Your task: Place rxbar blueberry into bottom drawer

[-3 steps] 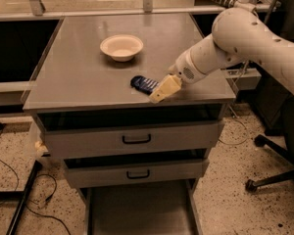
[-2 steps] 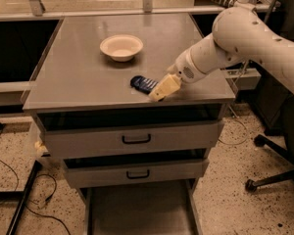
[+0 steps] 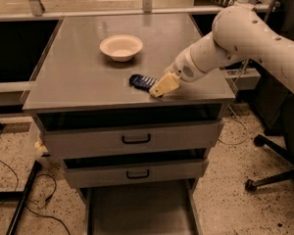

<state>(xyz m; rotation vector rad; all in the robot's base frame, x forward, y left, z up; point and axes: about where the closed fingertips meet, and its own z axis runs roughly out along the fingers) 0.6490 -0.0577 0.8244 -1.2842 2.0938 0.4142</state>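
Observation:
The rxbar blueberry point(image 3: 141, 81), a dark blue flat bar with white stripes, lies on the grey cabinet top point(image 3: 83, 77) near its front edge. My gripper point(image 3: 157, 88) reaches in from the right on a white arm, and its tan fingers point(image 3: 164, 84) sit on the bar's right end. The bottom drawer point(image 3: 137, 209), a wide shallow grey tray, stands pulled out at floor level under the cabinet.
A cream bowl point(image 3: 121, 47) rests on the cabinet top behind the bar. Two grey drawers with black handles point(image 3: 136, 139) point(image 3: 137, 174) stand slightly open. Cables point(image 3: 34, 195) trail on the speckled floor at left; an office chair base point(image 3: 272, 170) is at right.

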